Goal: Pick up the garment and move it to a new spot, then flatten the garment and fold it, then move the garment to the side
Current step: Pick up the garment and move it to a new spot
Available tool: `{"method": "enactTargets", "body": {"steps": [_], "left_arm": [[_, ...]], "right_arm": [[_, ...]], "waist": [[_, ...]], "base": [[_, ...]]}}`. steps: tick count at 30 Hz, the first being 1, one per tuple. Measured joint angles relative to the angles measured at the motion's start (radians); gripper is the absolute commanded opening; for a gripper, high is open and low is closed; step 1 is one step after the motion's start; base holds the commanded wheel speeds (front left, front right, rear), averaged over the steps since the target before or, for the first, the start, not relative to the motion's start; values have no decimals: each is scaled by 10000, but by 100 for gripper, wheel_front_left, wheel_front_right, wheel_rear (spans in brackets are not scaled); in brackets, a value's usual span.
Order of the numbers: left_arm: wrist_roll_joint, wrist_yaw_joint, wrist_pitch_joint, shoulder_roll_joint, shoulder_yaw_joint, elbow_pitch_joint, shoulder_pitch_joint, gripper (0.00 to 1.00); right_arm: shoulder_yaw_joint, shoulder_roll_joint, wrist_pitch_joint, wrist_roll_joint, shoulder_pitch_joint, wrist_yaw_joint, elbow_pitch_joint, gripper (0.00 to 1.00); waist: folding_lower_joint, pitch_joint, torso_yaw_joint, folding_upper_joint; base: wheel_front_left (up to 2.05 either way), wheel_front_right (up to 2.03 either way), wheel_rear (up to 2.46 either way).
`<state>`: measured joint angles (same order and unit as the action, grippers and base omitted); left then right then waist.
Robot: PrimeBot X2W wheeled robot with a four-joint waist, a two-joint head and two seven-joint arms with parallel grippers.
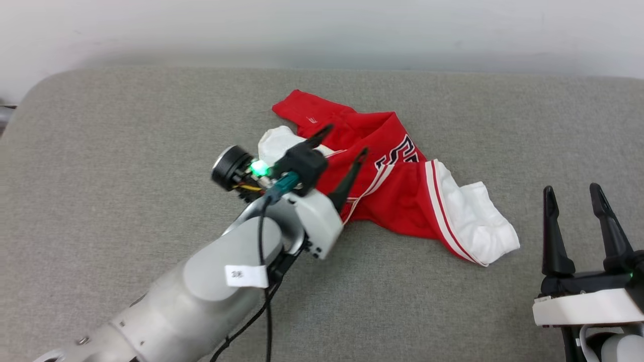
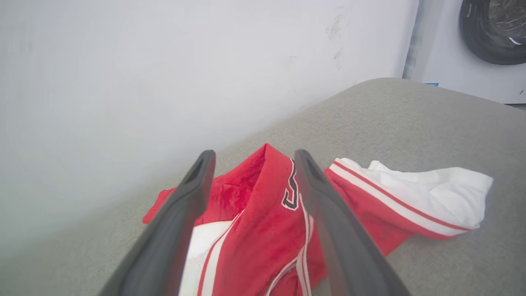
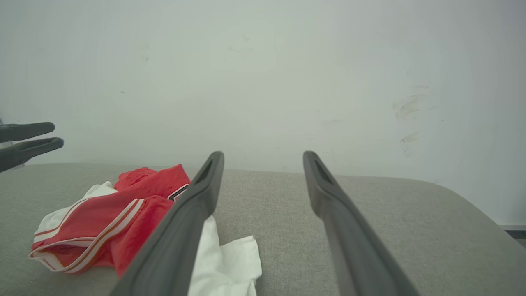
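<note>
1. The garment lies crumpled on the grey-covered desk, a little far of the middle. Its red body is bunched and doubled over, and one white sleeve spills out to the near right.
2. The left jaws stand wide with nothing between them, poised over the garment's left part at the end of the left arm. Whether the tips touch the cloth I cannot tell.
3. The right jaws are also wide and empty. They sit at the near right, apart from the sleeve.
4. The shirt looks unflattened and unfolded, so the spreading probably comes next.
5. Main risk: a pinch on a bunched ridge could take several layers at once (front, back and trim together). The shirt would then lift as a lump and not open out.
6. Second risk: the lettered panel is tucked into a fold, so pulling on the sleeve alone may twist the body further.
7. Third risk: the far edge by the wall is near, and a push that way could send cloth over it.
8. If both arms reach into the same heap, they could crowd each other.
</note>
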<state>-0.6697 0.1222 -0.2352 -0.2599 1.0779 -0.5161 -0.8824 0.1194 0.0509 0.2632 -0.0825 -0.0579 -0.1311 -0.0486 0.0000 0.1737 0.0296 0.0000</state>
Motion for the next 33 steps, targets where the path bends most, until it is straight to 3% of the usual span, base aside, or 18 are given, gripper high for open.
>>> {"method": "enactTargets", "body": {"steps": [6,10,17,24,33], "left_arm": [[259,1168,-247,-761,-993,662,1059,100],[825,1852,-253,-1187,-2146,1743,2059,100],[1954,2577,-267,-1607,-4351,3365,4263,100],[2930,2543,-278,-1275,-6364,4332,6370,100],[4113,1758,-278,-324,-8040,4548,8132,100]], "right_arm": [[123,4,0,44,241,0,134,100],[136,2,0,44,387,0,188,100],[121,4,0,42,547,0,242,100],[140,2,0,-144,628,0,347,100],[128,2,0,-341,848,0,560,100]], "waist": [[0,-351,278,0],[0,-587,424,0],[-1,-875,562,0],[-1,-1016,551,0],[0,-1282,437,0]], "base": [[0,0,0],[0,0,0],[0,0,0],[0,0,0],[0,0,0]]}}
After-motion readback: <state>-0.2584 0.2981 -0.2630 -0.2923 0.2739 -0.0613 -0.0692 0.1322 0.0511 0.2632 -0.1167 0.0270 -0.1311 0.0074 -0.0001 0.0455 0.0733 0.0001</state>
